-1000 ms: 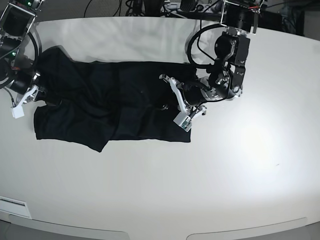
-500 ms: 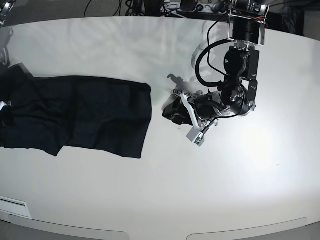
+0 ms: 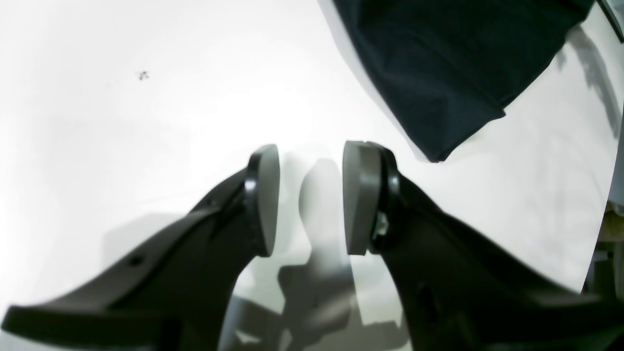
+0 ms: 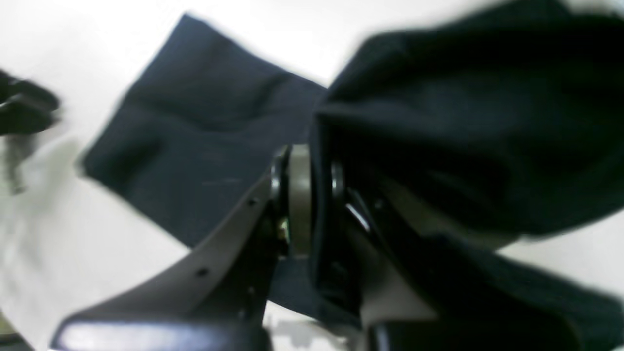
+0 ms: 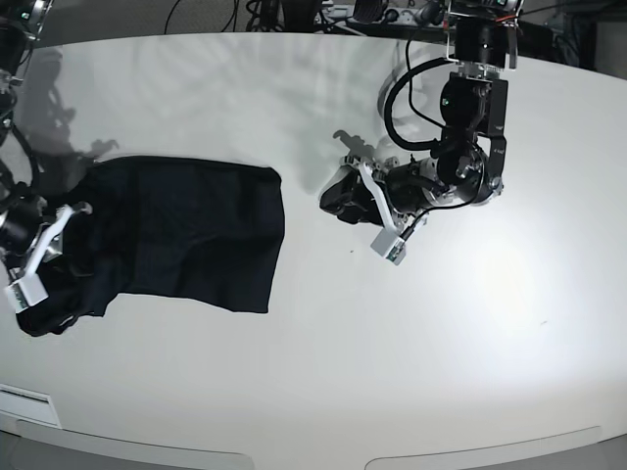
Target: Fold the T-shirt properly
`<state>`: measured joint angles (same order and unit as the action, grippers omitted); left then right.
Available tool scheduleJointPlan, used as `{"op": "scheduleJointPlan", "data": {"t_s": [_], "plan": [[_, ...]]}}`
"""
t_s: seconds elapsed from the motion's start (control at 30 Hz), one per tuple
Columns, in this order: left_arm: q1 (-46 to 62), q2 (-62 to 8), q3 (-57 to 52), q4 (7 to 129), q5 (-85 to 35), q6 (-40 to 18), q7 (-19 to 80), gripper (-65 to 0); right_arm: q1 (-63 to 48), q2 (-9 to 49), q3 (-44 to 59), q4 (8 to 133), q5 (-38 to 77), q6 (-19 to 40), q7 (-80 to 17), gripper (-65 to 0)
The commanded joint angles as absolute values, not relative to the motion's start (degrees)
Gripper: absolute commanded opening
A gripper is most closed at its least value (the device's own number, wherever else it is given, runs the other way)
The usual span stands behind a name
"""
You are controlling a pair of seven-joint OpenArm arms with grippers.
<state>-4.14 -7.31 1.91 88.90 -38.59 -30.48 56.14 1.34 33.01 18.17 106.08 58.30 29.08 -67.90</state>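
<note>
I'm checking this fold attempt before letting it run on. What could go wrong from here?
The right gripper alone clamps the T-shirt near the table edge, so a further pull might slide it off. The left gripper is open and apart from the cloth, which lies bunched at the held end, so a fold may come out crooked.

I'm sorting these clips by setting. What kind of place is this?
Probably a robotics lab bench: a bare white table, cables along its far edge, two robot arms, and a black T-shirt being handled.
</note>
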Motion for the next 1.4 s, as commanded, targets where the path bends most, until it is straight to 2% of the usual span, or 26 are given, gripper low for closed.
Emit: {"op": "scheduleJointPlan", "data": {"t_s": [0.0, 0.23, 0.53, 0.57, 0.67, 0.7, 0.8, 0.83, 0.93, 1.0, 1.07, 1.1, 1.13, 1.23, 1.37], "plan": [[-4.75, -8.01, 1.89, 89.78, -38.44, -30.46, 56.23, -41.0, 2.37, 32.91, 17.41, 106.89, 59.11, 29.67, -66.59, -65.0], [-4.78, -10.81, 1.89, 89.78, -38.63, -30.44, 56.23, -41.0, 2.55, 22.48, 12.21, 106.89, 59.09, 31.38, -66.59, -65.0], [-4.75, -10.74, 1.89, 89.78, -39.77, -30.44, 56.23, -41.0, 2.70, 10.76, 11.51, 106.72, 59.53, 34.96, -65.41, -64.1], [-4.75, -10.76, 1.89, 89.78, -39.79, -30.46, 56.23, -41.0, 2.70, 9.41, 11.07, 106.61, 59.22, 34.98, -64.60, -56.6], [-4.80, -10.76, 1.89, 89.78, -40.10, -30.46, 56.21, -41.0, 2.92, 6.26, 6.33, 105.78, 54.13, 35.03, -57.95, -28.3], [-4.78, -10.76, 1.89, 89.78, -40.25, -30.46, 56.21, -41.0, 3.40, 5.41, 3.84, 105.51, 51.46, 34.96, -55.66, -23.5], [-4.75, -10.79, 1.89, 89.78, -40.58, -30.46, 56.23, -41.0, 6.87, 3.03, -5.30, 105.47, 49.12, 37.28, -54.70, -22.6], [-4.78, -10.79, 1.89, 89.78, -40.58, -30.46, 56.23, -41.0, 8.60, 2.46, -8.56, 105.47, 49.69, 39.97, -55.83, -22.7], [-4.78, -10.79, 1.89, 89.78, -40.51, -30.46, 56.29, -41.1, 15.07, 0.58, -16.05, 105.49, 48.23, 40.00, -62.96, -23.2], [-4.75, -10.79, 1.89, 89.78, -40.42, -30.46, 56.99, -41.9, 18.65, 0.75, -17.56, 105.49, 44.12, 40.00, -64.25, -29.8], [-4.75, -10.79, 1.83, 89.78, -39.66, -30.46, 57.04, -43.0, 21.28, 2.24, -16.60, 105.49, 38.61, 39.53, -60.95, -41.8], [-4.75, -10.81, 1.72, 89.78, -39.35, -30.46, 57.06, -43.0, 22.37, 3.25, -15.38, 105.49, 35.44, 36.99, -58.65, -44.9], [-4.75, -10.83, 1.67, 89.78, -39.20, -30.46, 57.08, -43.0, 23.22, 4.25, -13.63, 105.49, 32.60, 34.00, -57.19, -45.2], [-4.60, -11.46, 1.69, 89.78, -39.33, -30.46, 57.60, -42.9, 23.42, 8.45, -7.22, 105.47, 28.21, 26.79, -56.12, -43.3], [-4.51, -12.88, 1.69, 89.78, -39.35, -30.44, 58.37, -42.9, 18.39, 15.03, 0.54, 104.66, 28.69, 24.84, -56.10, -25.9]]}}
